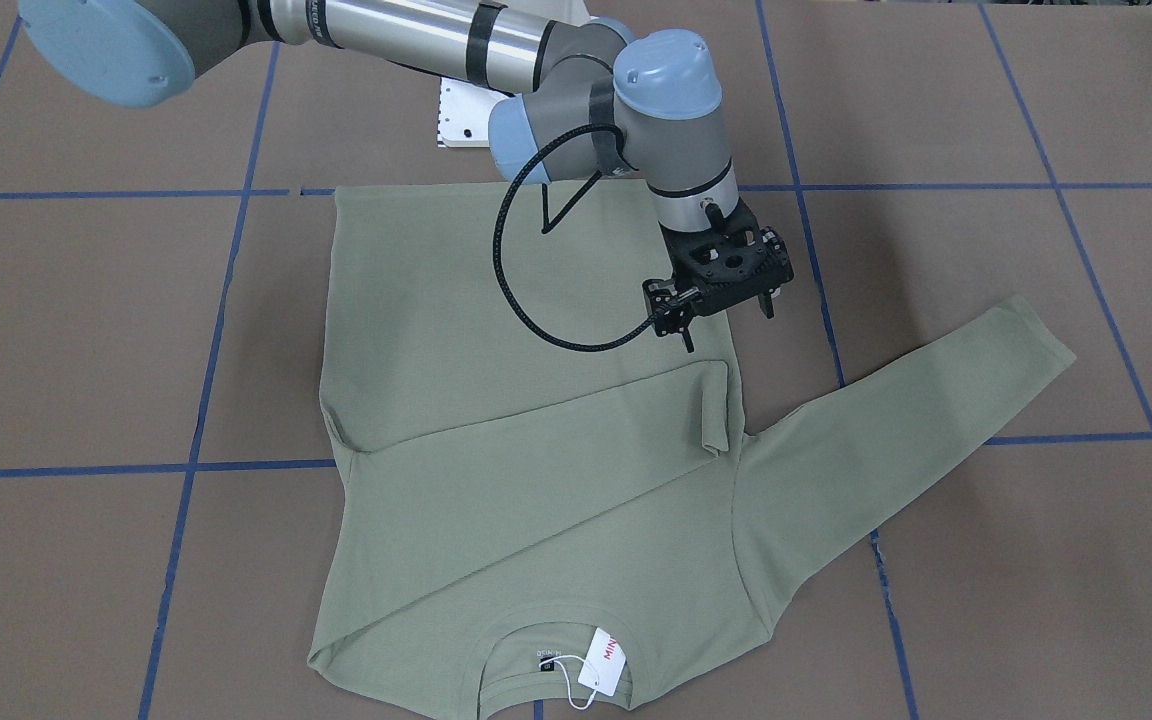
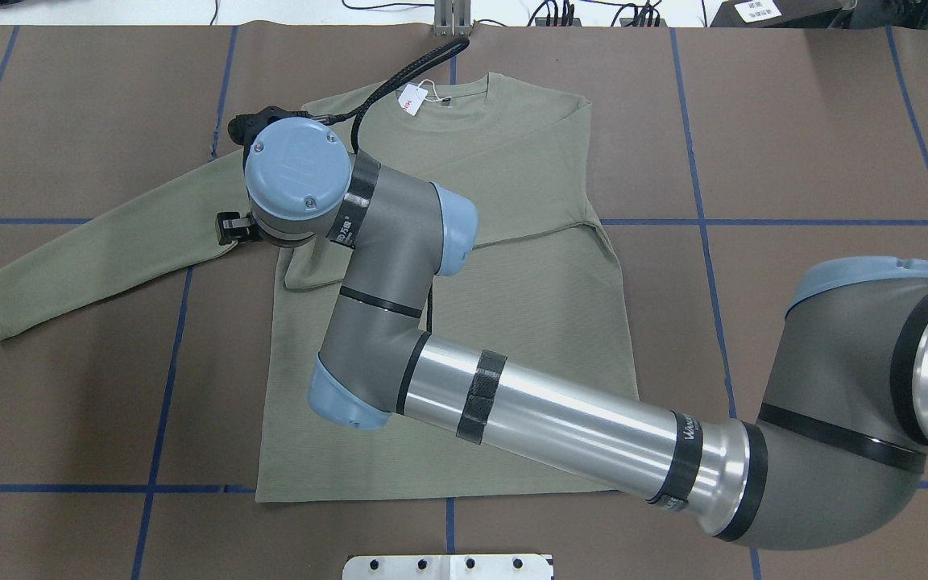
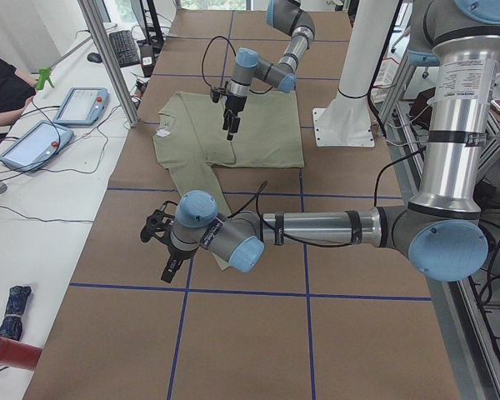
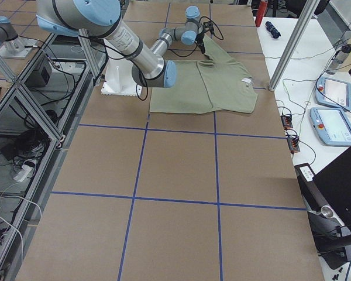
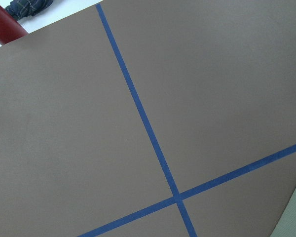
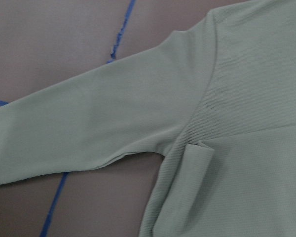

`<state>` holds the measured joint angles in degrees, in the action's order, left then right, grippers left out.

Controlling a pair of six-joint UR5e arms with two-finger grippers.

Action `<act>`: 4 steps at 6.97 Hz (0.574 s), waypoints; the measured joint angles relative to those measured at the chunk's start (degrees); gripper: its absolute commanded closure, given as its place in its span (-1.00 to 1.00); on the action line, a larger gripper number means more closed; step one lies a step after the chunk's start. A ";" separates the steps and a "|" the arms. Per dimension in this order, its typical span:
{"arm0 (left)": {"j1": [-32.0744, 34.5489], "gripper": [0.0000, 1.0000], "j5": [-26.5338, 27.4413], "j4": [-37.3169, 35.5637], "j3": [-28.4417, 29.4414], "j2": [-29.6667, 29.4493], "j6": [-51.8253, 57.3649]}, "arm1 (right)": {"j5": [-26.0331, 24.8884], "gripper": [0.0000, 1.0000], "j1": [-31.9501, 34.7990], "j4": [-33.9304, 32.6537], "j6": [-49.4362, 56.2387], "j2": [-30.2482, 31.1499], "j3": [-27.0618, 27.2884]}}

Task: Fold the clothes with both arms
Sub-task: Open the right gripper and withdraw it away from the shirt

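Green shirt (image 1: 536,500) lies with one sleeve (image 1: 556,420) folded in, right tool (image 1: 728,328) open over its cuff (image 1: 716,410); next, I'd say, the other sleeve (image 1: 916,410) wants gripping and folding across.

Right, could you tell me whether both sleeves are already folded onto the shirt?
No, one sleeve lies across the shirt, but the other sleeve stretches out flat on the table.
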<state>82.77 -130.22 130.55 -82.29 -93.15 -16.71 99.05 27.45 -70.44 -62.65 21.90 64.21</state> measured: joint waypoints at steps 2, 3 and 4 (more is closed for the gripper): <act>-7.72 -1.00 3.60 9.85 -0.18 1.69 -19.25 | 7.54 -1.00 5.19 -17.22 -0.21 4.35 10.53; -11.97 -1.00 7.60 12.92 -1.27 3.54 -26.40 | 10.41 -1.00 8.37 -23.05 0.33 9.80 18.04; -16.12 -1.00 12.21 14.16 -2.99 5.53 -32.22 | 12.15 -1.00 11.54 -26.79 1.86 16.29 25.12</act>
<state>66.65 -118.01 144.70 -85.28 -87.62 -48.93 111.20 38.99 -97.23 -60.80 38.19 89.33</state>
